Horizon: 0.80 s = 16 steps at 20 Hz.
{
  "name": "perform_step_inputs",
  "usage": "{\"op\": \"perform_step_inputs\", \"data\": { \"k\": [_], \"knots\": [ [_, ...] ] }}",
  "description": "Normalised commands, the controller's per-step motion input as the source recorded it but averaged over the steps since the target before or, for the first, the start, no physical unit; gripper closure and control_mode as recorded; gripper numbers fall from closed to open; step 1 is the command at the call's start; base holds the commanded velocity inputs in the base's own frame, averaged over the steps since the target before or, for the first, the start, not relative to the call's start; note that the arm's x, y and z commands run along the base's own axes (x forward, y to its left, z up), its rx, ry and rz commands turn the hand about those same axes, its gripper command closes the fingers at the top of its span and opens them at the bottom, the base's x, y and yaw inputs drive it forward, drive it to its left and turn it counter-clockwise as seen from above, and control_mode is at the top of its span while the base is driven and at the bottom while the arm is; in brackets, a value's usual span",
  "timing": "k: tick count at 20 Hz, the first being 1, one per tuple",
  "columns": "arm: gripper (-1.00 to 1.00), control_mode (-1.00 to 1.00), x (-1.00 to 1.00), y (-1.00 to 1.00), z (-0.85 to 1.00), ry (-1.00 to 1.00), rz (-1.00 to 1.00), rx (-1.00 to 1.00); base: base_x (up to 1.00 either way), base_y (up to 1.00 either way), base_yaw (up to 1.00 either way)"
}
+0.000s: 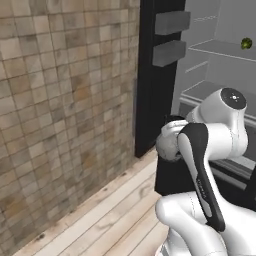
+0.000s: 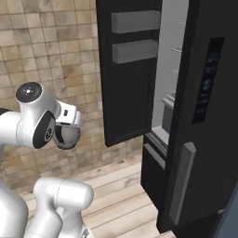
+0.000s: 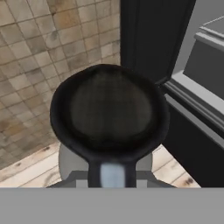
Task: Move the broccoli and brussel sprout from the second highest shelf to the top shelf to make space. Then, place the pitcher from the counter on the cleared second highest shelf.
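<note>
- Closest to the hand camera, the pitcher (image 3: 109,111) shows its dark rim and mouth, its grey body below.
- Claw (image 1: 169,141) is closed on the pitcher, carried in the air beside the open fridge door (image 2: 130,74); the fingers themselves are hidden.
- From the left base view, the pitcher (image 1: 167,145) sits at about 9 o'clock of the arm's upper joint.
- Up at 1 o'clock, a small green ball, seemingly the brussel sprout (image 1: 246,43), rests on a fridge shelf (image 1: 220,50).
</note>
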Motion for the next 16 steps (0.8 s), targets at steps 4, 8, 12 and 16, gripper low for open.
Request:
{"op": "perform_step_inputs", "data": {
  "k": [4,8,12,16],
  "knots": [
    [1.0,1.0,0.0,0.0,0.0,0.0,0.0,0.0,0.51,0.24,-0.41],
    [1.0,1.0,0.0,0.0,0.0,0.0,0.0,0.0,0.54,0.23,-0.44],
    [1.0,1.0,0.0,0.0,0.0,0.0,0.0,0.0,0.45,0.16,-0.48],
    [1.0,1.0,0.0,0.0,0.0,0.0,0.0,0.0,0.5,0.24,-0.47]
  ]
}}
